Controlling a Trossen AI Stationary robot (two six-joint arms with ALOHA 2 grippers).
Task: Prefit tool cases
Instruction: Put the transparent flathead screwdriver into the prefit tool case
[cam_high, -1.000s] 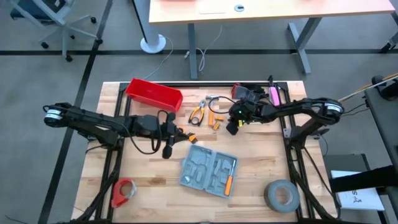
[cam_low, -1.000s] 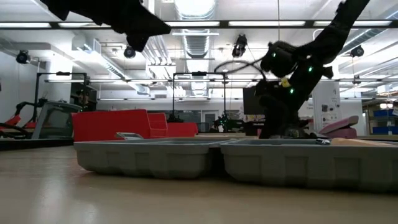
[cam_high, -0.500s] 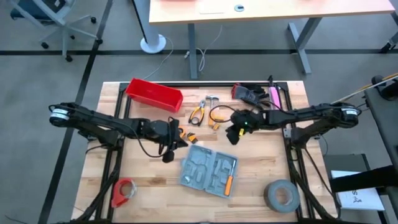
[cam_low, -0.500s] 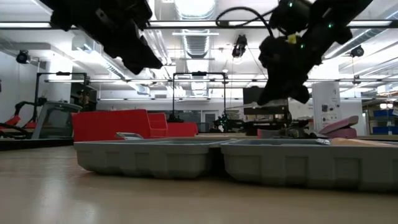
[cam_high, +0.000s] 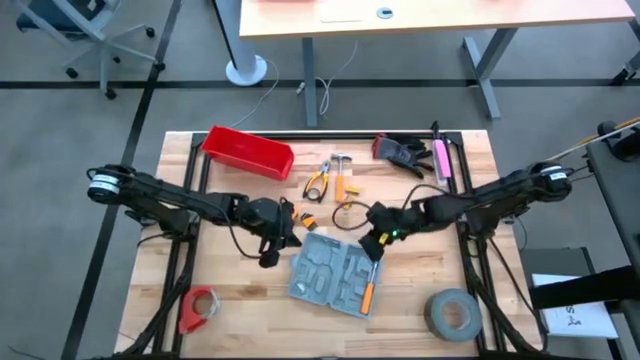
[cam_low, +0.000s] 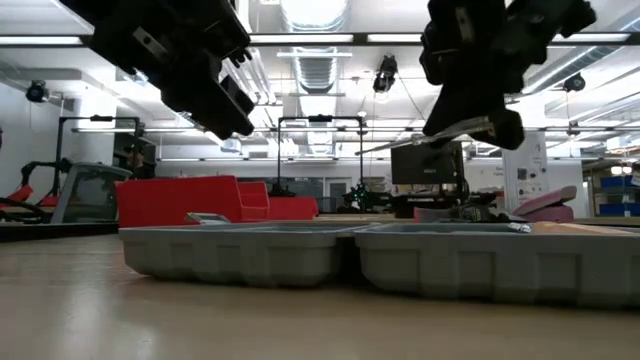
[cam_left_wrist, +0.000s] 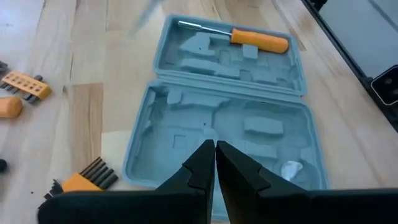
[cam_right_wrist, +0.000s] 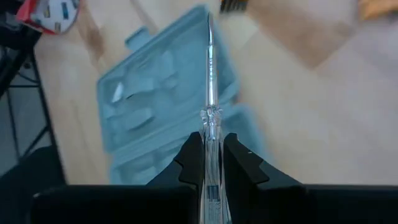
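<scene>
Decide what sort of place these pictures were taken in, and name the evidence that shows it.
Most likely a robotics lab or workshop. A wooden workbench carries an open tool case, loose hand tools and a tape roll. Beyond it, the low view shows an open room with strip lights and equipment racks.

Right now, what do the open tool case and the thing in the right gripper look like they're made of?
The tool case: matte grey-blue moulded plastic, judging by its rounded rims and tool-shaped recesses. The slim tool clamped in the right gripper: its shaft looks like bright polished metal, with a sharp glint along it; the held end seems clear plastic, though that is less certain.
</scene>
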